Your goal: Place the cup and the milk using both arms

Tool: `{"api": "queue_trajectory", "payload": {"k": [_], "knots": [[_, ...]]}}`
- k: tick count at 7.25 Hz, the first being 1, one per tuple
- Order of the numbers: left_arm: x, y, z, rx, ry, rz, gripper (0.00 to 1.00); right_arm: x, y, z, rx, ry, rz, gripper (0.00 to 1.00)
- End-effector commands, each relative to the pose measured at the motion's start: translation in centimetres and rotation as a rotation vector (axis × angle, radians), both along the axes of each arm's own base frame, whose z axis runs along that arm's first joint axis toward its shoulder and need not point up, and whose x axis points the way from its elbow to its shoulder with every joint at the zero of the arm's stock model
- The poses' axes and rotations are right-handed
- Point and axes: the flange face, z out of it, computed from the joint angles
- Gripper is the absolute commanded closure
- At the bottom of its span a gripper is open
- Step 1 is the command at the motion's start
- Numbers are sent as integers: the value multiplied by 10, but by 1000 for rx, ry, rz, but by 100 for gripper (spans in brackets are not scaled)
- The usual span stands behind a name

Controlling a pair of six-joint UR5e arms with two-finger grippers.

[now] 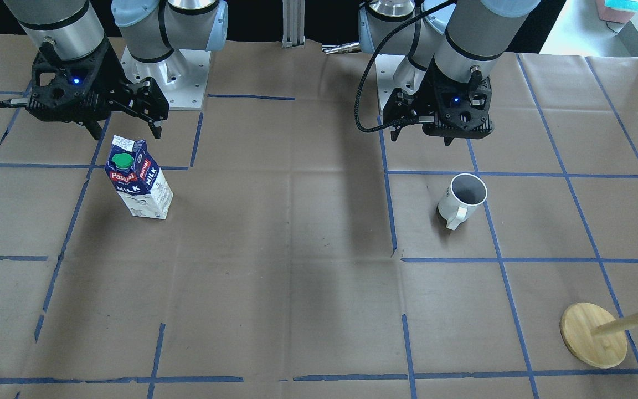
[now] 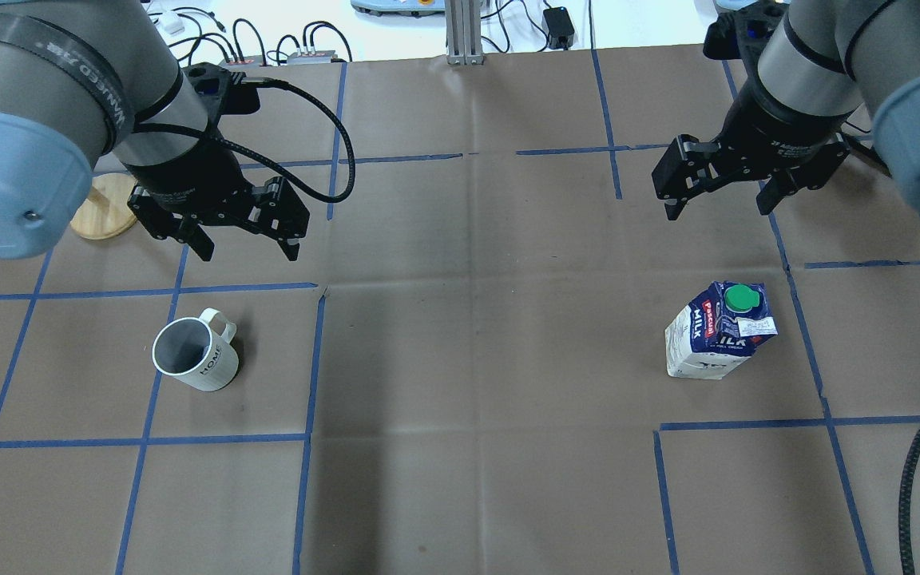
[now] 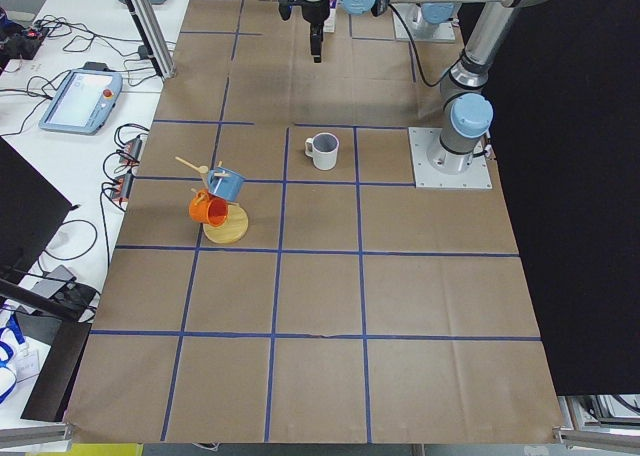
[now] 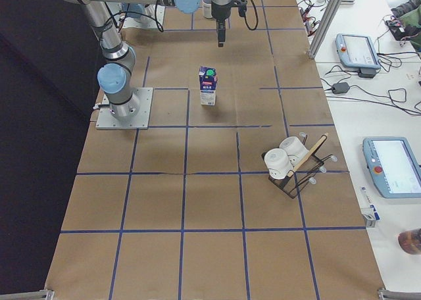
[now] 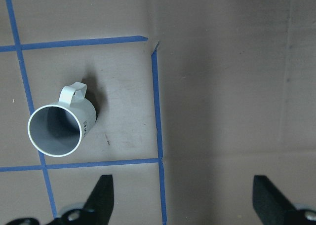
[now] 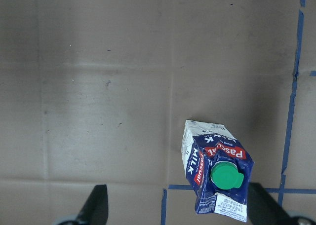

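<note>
The cup (image 2: 195, 355) stands upright on the brown paper on my left side, handle turned away from me. It also shows in the front view (image 1: 463, 198) and the left wrist view (image 5: 59, 129). My left gripper (image 2: 250, 251) hangs open and empty above the table, to the right of the cup. The milk (image 2: 719, 331) stands upright on my right side, green cap on top; it also shows in the front view (image 1: 139, 180) and the right wrist view (image 6: 215, 168). My right gripper (image 2: 717, 209) is open and empty, above and beyond the milk.
A wooden mug tree (image 1: 585, 327) with a blue cup (image 3: 228, 184) and an orange cup (image 3: 207, 209) stands at the far left, near my left arm. A wire rack (image 4: 289, 165) with two white cups stands farther out on the right. Blue tape lines grid the table.
</note>
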Motion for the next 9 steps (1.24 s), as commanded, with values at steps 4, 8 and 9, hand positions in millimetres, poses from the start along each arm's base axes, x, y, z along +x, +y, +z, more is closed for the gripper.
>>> {"api": "queue_trajectory", "payload": {"k": [4,8,9], "knots": [[9,2,5,-11,3,-83,0,0,0,0,-1,-1,0,0],[129,3,-35,54,60,-195,0,0,0,0,-1,-1,-2,0],[136,2,-38,58,61,-228,0,0,0,0,0,-1,0,0]]}}
